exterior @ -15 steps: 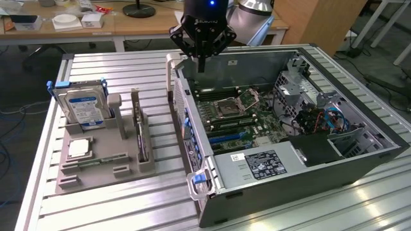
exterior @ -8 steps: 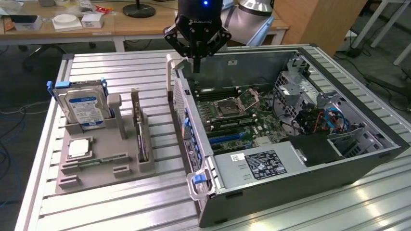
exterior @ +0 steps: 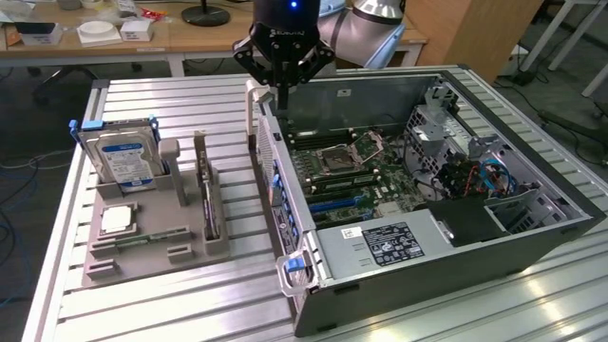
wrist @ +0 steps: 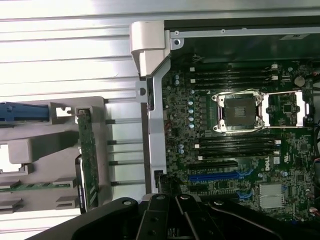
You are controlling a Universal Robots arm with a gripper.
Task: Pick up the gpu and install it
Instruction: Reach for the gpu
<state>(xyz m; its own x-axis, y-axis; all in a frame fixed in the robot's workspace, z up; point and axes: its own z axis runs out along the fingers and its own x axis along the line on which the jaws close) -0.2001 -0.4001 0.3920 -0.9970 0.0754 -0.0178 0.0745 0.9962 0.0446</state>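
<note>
Right, my gripper (exterior: 283, 85) is pressed shut on nothing, hanging over the open computer case's (exterior: 446, 278) rear wall. Beyond that, the gpu (exterior: 209, 203) stands on edge in the grey holder (exterior: 142, 267), beside the hard drive (exterior: 122, 158).

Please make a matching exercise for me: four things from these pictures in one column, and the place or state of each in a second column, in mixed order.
Things
1. hard drive
2. gpu
3. CPU socket
4. tool

Places or states
A. on the motherboard inside the case
B. shut, above the case's edge
C. upright in the holder, with a blue label
D. on its long edge in the holder slot nearest the case

Pairs: 1-C, 2-D, 3-A, 4-B
</note>
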